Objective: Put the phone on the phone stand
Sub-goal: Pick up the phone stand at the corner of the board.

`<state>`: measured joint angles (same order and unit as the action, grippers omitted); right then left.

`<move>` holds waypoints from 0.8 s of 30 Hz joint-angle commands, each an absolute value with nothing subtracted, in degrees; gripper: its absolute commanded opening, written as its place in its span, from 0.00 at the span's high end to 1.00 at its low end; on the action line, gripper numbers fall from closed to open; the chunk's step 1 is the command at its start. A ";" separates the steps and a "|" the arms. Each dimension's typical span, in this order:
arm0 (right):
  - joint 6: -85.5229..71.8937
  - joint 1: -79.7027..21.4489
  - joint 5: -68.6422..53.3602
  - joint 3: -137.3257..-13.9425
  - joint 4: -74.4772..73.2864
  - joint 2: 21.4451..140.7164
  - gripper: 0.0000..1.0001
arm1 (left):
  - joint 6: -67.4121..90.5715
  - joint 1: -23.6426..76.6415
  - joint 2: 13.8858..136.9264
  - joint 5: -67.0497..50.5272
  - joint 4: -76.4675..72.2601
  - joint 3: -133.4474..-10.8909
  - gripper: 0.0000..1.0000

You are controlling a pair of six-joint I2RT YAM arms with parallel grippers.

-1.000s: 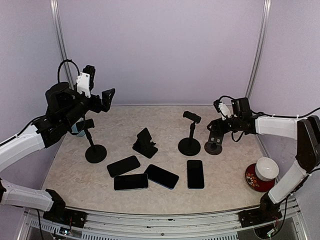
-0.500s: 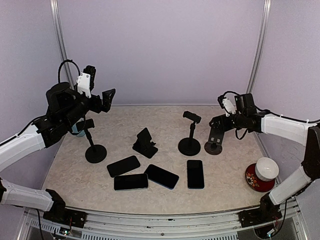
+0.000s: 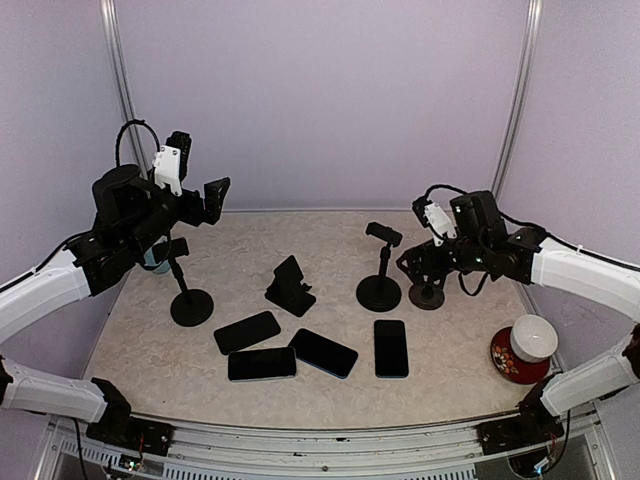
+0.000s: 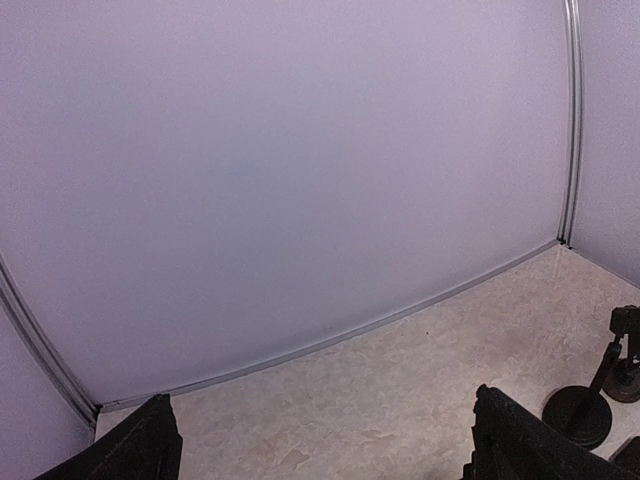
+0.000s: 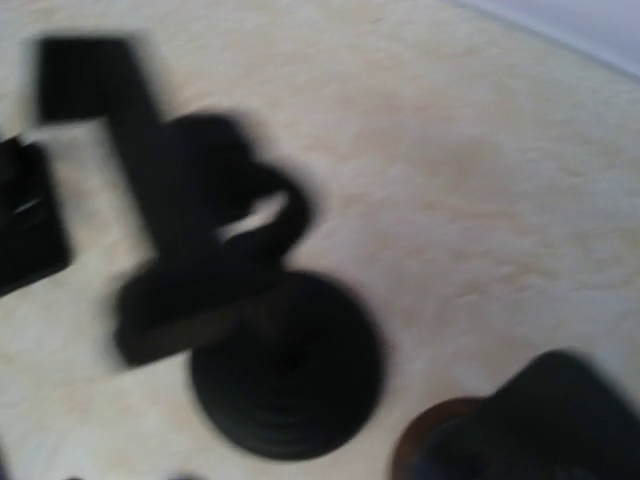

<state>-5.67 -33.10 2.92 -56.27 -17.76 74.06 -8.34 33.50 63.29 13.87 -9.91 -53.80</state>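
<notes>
Top external, items listed outward, every position reckoned from the middle pole stand (image 3: 379, 291).

1. Phones: four, all flat on the table (image 3: 130, 340), none on a stand. The nearest phone (image 3: 391, 348) lies just in front of the pole stand. The other three phones (image 3: 262, 364) lie clustered to its front-left.
2. Wedge stand (image 3: 290, 287), to its left, bare. Left pole stand (image 3: 190, 303), further left, bare. Small stand (image 3: 427, 296), just to its right, bare.
3. Right gripper (image 3: 418, 268): it has swung in from the right over the last second and now hangs just right of the pole stand, above the small stand. I cannot tell whether its jaws are apart, and its wrist view is smeared. I see no phone in it.
4. Left gripper (image 4: 322, 445): well to the left, raised, fingers wide apart, empty, unmoved.
5. Bowl (image 3: 533, 336), far to the front-right.

Reading: I judge the pick not yet begun. The right arm's shift puts it within reach of the nearest phone.
</notes>
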 commanded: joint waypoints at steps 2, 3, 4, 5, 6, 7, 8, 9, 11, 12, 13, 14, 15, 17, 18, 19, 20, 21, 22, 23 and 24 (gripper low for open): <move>-14.68 -35.16 13.32 -53.66 -22.38 70.78 0.00 | -9.25 33.97 63.52 14.22 -11.43 -53.35 0.01; -16.96 -35.16 16.50 -53.38 -22.83 70.42 0.00 | -9.24 33.87 63.54 14.16 -11.43 -53.35 0.01; -19.52 -35.16 19.32 -53.21 -23.23 69.97 0.00 | -9.30 34.00 63.54 14.15 -11.43 -53.39 0.01; -22.35 -35.16 21.34 -52.90 -23.22 69.76 0.00 | -9.25 34.00 63.49 14.14 -11.38 -53.43 0.01; -24.07 -35.11 23.06 -52.52 -22.79 69.71 0.00 | -9.25 33.96 63.46 14.14 -11.41 -53.44 0.01; -25.36 -35.15 24.28 -52.19 -22.26 69.97 0.00 | -9.24 33.97 63.41 14.15 -11.43 -53.44 0.01; -26.75 -35.16 25.28 -52.03 -21.81 70.43 0.00 | -9.23 33.94 63.36 14.17 -11.43 -53.39 0.01; -28.57 -35.16 26.14 -52.18 -21.58 71.32 0.00 | -9.28 33.98 63.26 14.24 -11.43 -53.36 0.01; -30.83 -35.16 27.51 -52.94 -21.20 73.39 0.00 | -9.34 33.97 63.27 14.47 -11.47 -53.34 0.01; -31.87 -35.10 28.19 -53.75 -21.25 74.70 0.00 | -9.41 33.98 63.26 14.56 -11.51 -53.28 0.01; -33.17 -35.15 29.12 -54.33 -21.31 75.96 0.00 | -9.48 34.02 63.19 14.59 -11.50 -53.29 0.01; -34.39 -35.16 30.26 -55.09 -21.52 77.41 0.00 | -9.48 34.07 63.16 14.66 -11.51 -53.33 0.01; -36.06 -35.16 31.61 -55.90 -21.90 78.88 0.00 | -9.51 34.06 63.12 14.69 -11.45 -53.23 0.01; -38.34 -35.15 32.70 -57.77 -22.74 81.93 0.00 | -9.66 34.17 63.06 14.77 -11.39 -53.25 0.01; -39.35 -35.16 32.88 -58.64 -23.08 83.92 0.00 | -9.62 34.20 63.02 14.82 -11.42 -53.26 0.01; -40.32 -35.16 33.19 -59.64 -23.39 84.83 0.00 | -9.75 34.20 63.00 14.82 -11.49 -53.26 0.01; -40.94 -35.16 33.48 -60.58 -23.90 86.68 0.00 | -9.81 34.20 63.01 14.88 -11.51 -53.22 0.01; -41.37 -35.16 33.71 -61.36 -24.00 87.71 0.00 | -9.91 34.19 63.02 14.89 -11.51 -53.25 0.01; -41.54 -35.16 33.94 -61.87 -23.87 88.80 0.00 | -9.86 34.30 63.02 14.86 -11.51 -53.21 0.01; -41.94 -35.16 34.41 -62.31 -23.84 89.55 0.00 | -9.92 34.35 63.03 14.85 -11.51 -53.24 0.01; -42.33 -35.16 35.10 -62.75 -23.84 90.23 0.00 | -10.00 34.29 63.01 14.85 -11.51 -53.25 0.01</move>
<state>-38.17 -35.14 31.24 -59.92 -22.81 87.85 -9.30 33.85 63.29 14.31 -9.91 -53.69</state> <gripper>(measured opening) 0.999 0.989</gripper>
